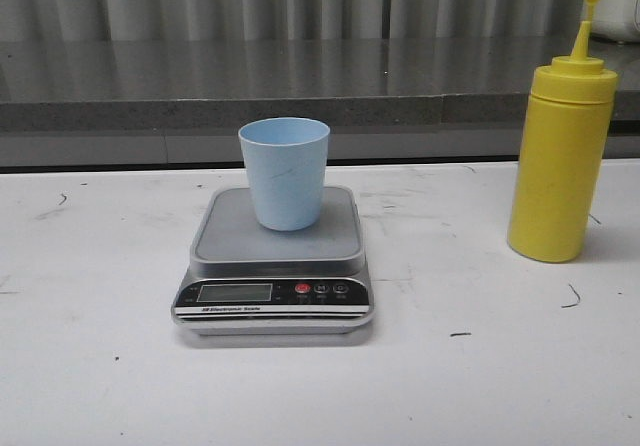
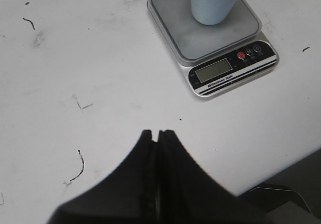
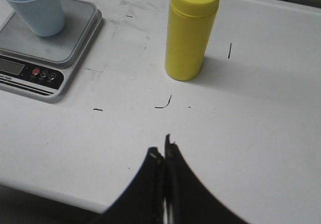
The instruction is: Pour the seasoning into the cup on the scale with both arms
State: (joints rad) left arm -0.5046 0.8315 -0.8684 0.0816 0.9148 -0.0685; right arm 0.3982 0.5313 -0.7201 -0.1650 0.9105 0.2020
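The light-blue cup stands upright on the steel platform of the silver-grey scale at the table's middle. The yellow seasoning bottle stands upright at the right, its small cap on the tip of the nozzle. In the left wrist view my left gripper is shut and empty over the near table, well short of the scale and cup. In the right wrist view my right gripper is shut and empty, short of the bottle; the scale and cup lie to the bottle's side. Neither gripper shows in the front view.
A grey ledge runs along the back of the white table. The table's near edge shows in both wrist views. Small dark scuffs mark the tabletop.
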